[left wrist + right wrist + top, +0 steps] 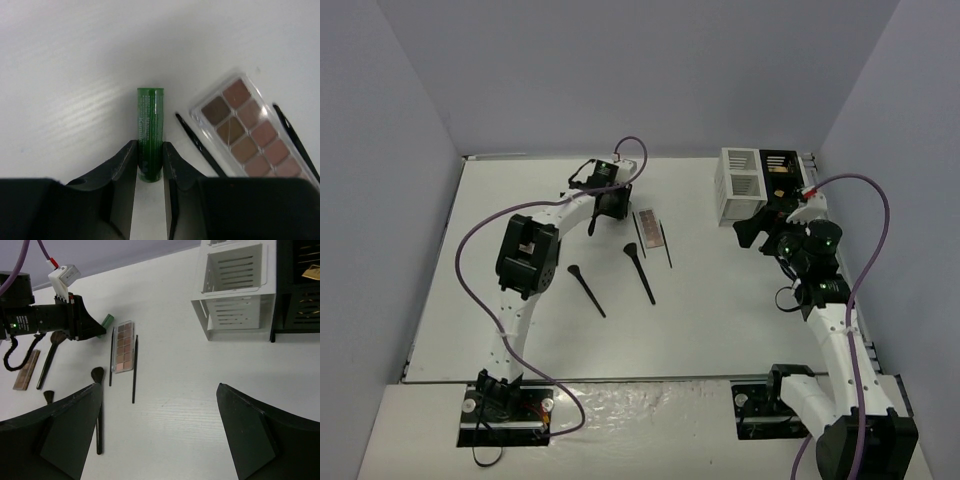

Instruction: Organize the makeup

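Green tube [150,125]: lies on the tabletop [75,75] between the two fingers [122,167] of the left claw [149,150], its far end poking out ahead of the tips.
Left claw: closed on the tube, one finger snug against each long side (no gap that I can make out), with the tube down on the tabletop.
Palette [245,130]: flat, just beside the left claw on its right-finger side. It has two rows of pink and brown pans under a clear lid.
Thin black sticks: two, one along each long side of the palette. The nearer stick [197,145] lies between tube and palette, apart from the tube. The farther stick [295,135] lies beyond the palette from the claw.
Brushes: two black long-handled ones [586,288] [640,272] lie behind the left claw, toward the arm bases, apart from each other.
Brown palette [27,370]: seen only from the right wrist, on the far side of the left arm from the right claw [157,430], next to a third brush [48,357].
Right claw: spread wide and holding nothing, well apart from the makeup, which lies ahead and off to its left.
White box [235,315]: slatted, ahead of the right claw toward its right.
Black box [295,305]: close against the white one, farther right, with something gold [311,272] inside (too small to tell what).
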